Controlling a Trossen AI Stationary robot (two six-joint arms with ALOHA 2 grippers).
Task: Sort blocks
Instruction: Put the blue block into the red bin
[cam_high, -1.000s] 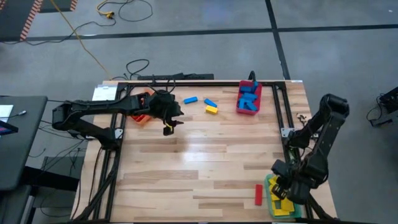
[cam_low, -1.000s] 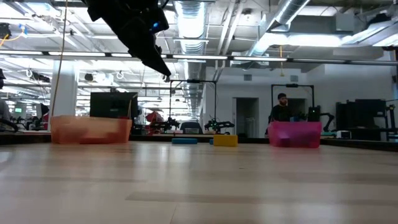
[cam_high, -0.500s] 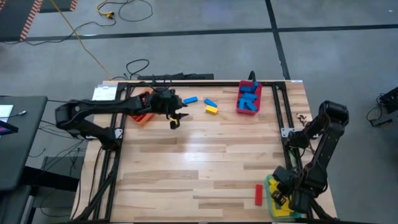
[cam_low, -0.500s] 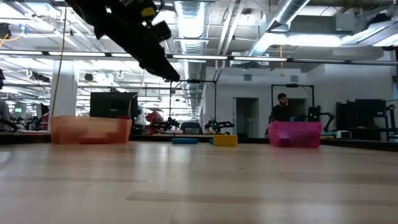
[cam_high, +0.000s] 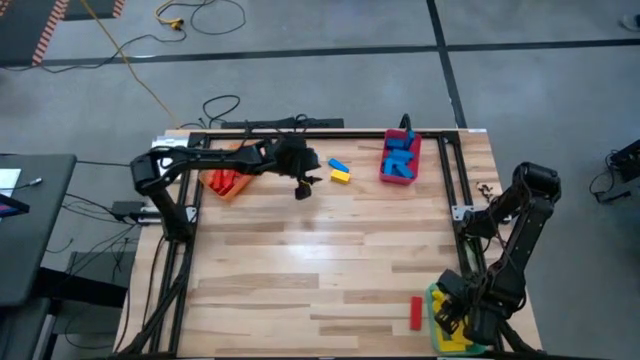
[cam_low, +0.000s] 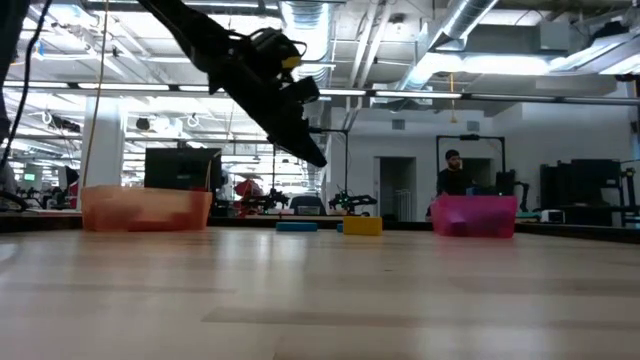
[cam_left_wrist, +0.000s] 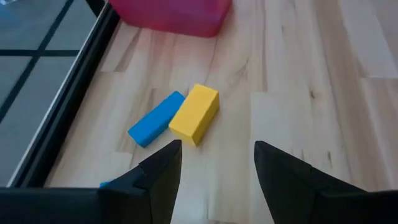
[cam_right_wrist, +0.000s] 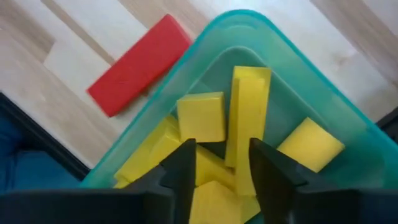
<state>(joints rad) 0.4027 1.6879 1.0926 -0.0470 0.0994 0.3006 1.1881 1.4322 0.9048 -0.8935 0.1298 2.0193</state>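
While my left gripper (cam_high: 304, 186) hangs above the far part of the table (cam_high: 320, 270), its fingers (cam_left_wrist: 163, 168) stand apart with nothing between them. Just past them lie a yellow block (cam_left_wrist: 194, 114) and a blue block (cam_left_wrist: 157, 118), side by side and touching, both flat on the wood. Beyond those two sits the red bin (cam_left_wrist: 171, 14), which the high view shows holding several blue blocks (cam_high: 400, 158). On the other side of my left arm, the orange bin (cam_high: 224, 180) holds red blocks (cam_high: 219, 180); how many I cannot make out from above.

My right gripper (cam_right_wrist: 217, 163) hovers over the green bin (cam_right_wrist: 292, 112) at the near right corner of the table. Its fingers are spread slightly and grip nothing. Inside that bin lie yellow blocks (cam_right_wrist: 249, 118), piled loosely, some flat and some tilted. A single red block (cam_right_wrist: 140, 73) rests on the table just beside the bin's rim, outside it.
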